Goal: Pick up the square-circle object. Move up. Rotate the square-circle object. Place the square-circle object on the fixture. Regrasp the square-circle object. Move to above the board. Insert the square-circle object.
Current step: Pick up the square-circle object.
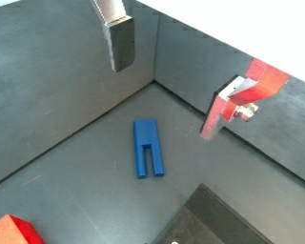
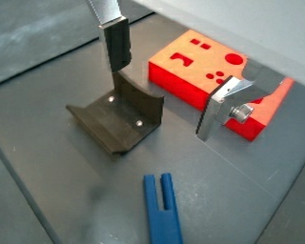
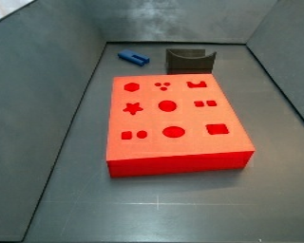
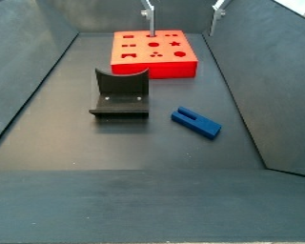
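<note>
The blue square-circle object (image 4: 194, 121) lies flat on the dark floor, prongs showing in both wrist views (image 1: 148, 148) (image 2: 160, 208); it also shows in a side view (image 3: 132, 58). The dark fixture (image 4: 119, 95) stands beside it, nearer to the red board (image 4: 152, 50); both show in a wrist view, fixture (image 2: 117, 119) and board (image 2: 193, 62). My gripper (image 1: 166, 100) (image 2: 162, 103) is open and empty, high above the floor. In a side view (image 4: 182, 11) only its fingertips show, above the board's far end.
Dark grey walls enclose the floor on all sides. In a side view the board (image 3: 171, 119) fills the middle, with the fixture (image 3: 189, 61) beyond it near the back wall. A red corner of the board (image 1: 9, 232) shows in a wrist view.
</note>
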You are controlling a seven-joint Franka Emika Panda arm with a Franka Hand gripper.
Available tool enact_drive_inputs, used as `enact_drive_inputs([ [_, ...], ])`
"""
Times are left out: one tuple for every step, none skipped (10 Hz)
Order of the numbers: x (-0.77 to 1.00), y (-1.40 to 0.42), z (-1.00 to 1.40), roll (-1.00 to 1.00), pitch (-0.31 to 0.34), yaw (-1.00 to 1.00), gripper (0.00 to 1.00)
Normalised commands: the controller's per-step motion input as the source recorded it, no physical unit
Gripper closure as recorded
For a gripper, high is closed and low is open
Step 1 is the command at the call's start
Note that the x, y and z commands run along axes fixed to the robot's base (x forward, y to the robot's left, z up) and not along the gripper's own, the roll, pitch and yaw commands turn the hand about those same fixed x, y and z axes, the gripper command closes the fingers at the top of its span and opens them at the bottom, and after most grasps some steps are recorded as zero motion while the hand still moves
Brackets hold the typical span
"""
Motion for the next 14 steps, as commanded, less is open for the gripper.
enact_drive_inputs([
  [-0.17, 0.00, -0.86, 0.10, -0.144, 0.96, 0.00],
  [-0.17, 0.02, -0.88, 0.10, -0.127, 0.93, 0.00],
  [-0.16, 0.09, -0.88, 0.09, -0.131, 0.91, 0.00],
  [-0.14, 0.07, -0.87, 0.08, -0.143, 0.92, 0.00],
  [-0.11, 0.10, -0.86, 0.07, -0.144, 0.94, 0.00],
  [-0.11, 0.15, -0.87, 0.09, -0.140, 0.93, 0.00],
  [-0.16, 0.27, -0.87, 0.07, -0.163, 0.83, 0.00],
  [-0.23, 0.28, -0.84, 0.09, -0.179, 0.81, 0.00],
  [-0.21, 0.28, -0.85, 0.05, -0.167, 0.79, 0.00],
  [-0.29, 0.05, -0.76, 0.04, -0.199, 0.72, 0.00],
  [-0.25, 0.00, -0.66, 0.01, -0.166, 0.48, 0.00],
  [-0.25, 0.03, -0.60, -0.02, -0.167, 0.24, 0.00],
  [-0.24, 0.19, -0.57, -0.05, -0.116, 0.00, 0.00],
  [-0.01, 0.23, -0.55, -0.03, -0.027, -0.03, 0.00],
])
